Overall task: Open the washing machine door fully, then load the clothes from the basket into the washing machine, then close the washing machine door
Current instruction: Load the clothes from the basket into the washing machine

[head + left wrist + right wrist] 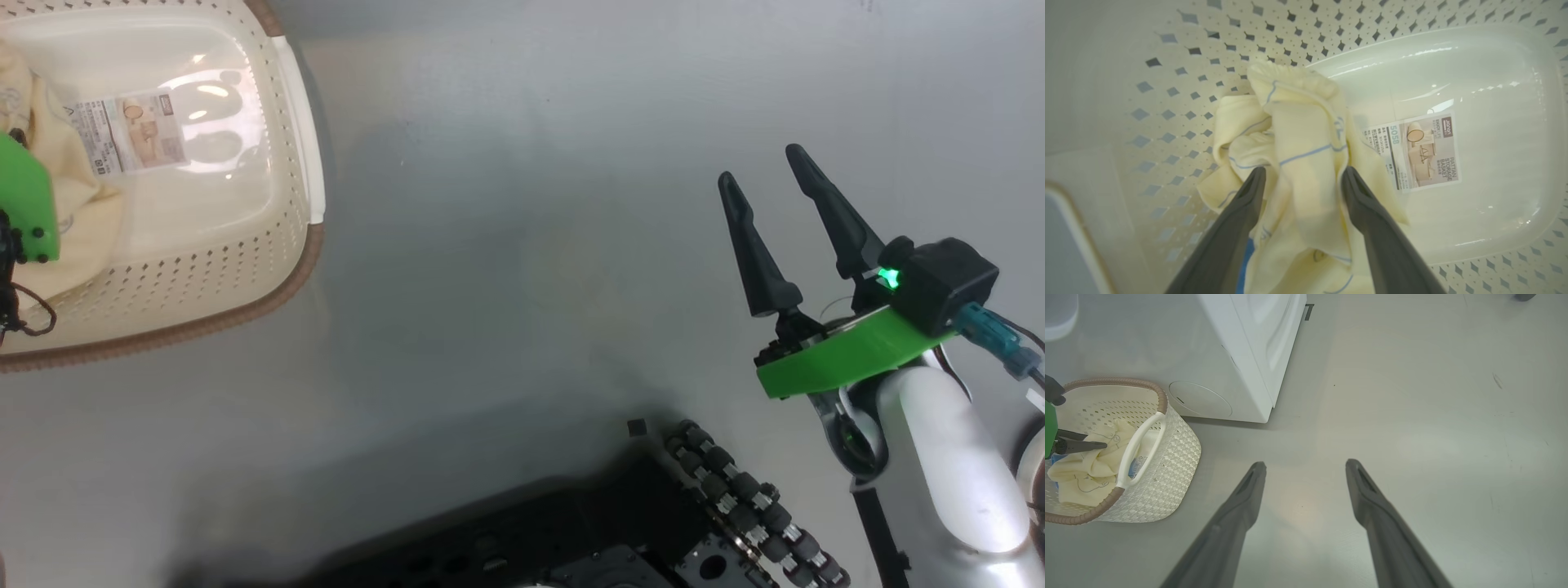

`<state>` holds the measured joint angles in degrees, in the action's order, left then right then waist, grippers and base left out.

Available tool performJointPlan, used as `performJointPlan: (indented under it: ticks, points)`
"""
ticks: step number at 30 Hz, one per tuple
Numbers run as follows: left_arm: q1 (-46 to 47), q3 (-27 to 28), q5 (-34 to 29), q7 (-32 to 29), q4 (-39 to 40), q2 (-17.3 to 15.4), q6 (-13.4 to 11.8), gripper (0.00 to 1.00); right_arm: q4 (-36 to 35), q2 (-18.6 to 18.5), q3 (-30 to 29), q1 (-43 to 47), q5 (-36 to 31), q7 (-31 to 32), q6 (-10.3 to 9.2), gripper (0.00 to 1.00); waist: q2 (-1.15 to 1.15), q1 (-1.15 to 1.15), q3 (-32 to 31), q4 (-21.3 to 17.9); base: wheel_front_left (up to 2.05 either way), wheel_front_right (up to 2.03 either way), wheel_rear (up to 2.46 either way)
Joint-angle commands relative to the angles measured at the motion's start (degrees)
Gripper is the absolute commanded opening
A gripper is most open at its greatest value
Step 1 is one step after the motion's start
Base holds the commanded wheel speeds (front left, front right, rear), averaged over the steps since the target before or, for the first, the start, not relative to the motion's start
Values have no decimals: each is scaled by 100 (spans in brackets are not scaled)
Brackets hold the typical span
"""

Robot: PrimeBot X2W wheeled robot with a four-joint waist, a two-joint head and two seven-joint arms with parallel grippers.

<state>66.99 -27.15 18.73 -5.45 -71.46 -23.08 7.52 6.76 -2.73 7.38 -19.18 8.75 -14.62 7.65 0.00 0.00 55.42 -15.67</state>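
The cream basket (277, 286) with a brown rim stands on the grey floor at the upper left of the head view. Pale yellow clothes (1302, 134) with thin blue lines lie bunched against its perforated wall (1180, 122). My left gripper (1303, 173) reaches down inside the basket, open, one finger on each side of the cloth. The right wrist view shows the basket (1175, 457), the clothes (1090, 469) and the white washing machine (1241, 355) behind it; part of the washing machine door is in view. My right gripper (761, 166) hangs open over bare floor, also seen as the right gripper (1305, 464).
A paper label (1412, 151) is stuck on the basket's bottom. My black wheeled base (735, 506) sits at the lower middle of the head view. Open grey floor (1433, 437) stretches right of the machine.
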Motion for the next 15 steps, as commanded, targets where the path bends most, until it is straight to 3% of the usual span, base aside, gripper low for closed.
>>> performJointPlan:
  ticks: [1,15]
  points:
    - [-22,69,18,-50,0,-276,-4,100,-149,-15,104,197,23,-38,-16,100,0,0,11,-1,0,0,0]
    - [-2,28,183,-627,-221,-159,-125,100,-319,-15,183,417,-84,-38,-16,100,0,0,75,-98,0,0,0]
